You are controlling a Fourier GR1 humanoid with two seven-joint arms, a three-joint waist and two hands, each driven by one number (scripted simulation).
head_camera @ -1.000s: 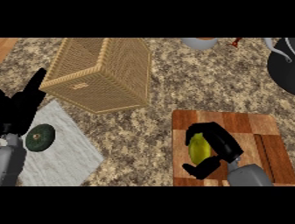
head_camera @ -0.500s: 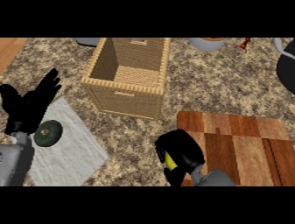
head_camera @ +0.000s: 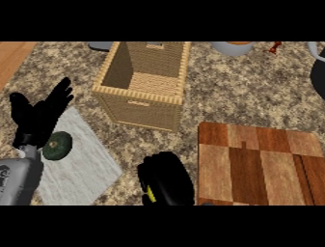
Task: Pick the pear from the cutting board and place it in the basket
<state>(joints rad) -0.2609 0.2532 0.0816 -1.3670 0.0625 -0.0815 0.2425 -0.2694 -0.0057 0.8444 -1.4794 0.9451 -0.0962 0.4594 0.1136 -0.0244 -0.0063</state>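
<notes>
Speckled stone counter (head_camera: 264, 96) underneath everything. Striped brown wooden cutting board (head_camera: 261, 169) at lower right, bare on top. Tall woven wicker basket (head_camera: 145, 87) behind it to the left, open upward. Pale grey cloth (head_camera: 87, 164) at left with a dark green round fruit (head_camera: 57, 145) on it. Left hand (head_camera: 40, 116) resting upright beside the cloth, fingers straight, holding nothing. Right hand (head_camera: 166, 181) left of the board, curled round the yellow-green pear (head_camera: 151, 195), mostly hidden. Probably light, smooth, bruisable; best cradled round the wide belly.
</notes>
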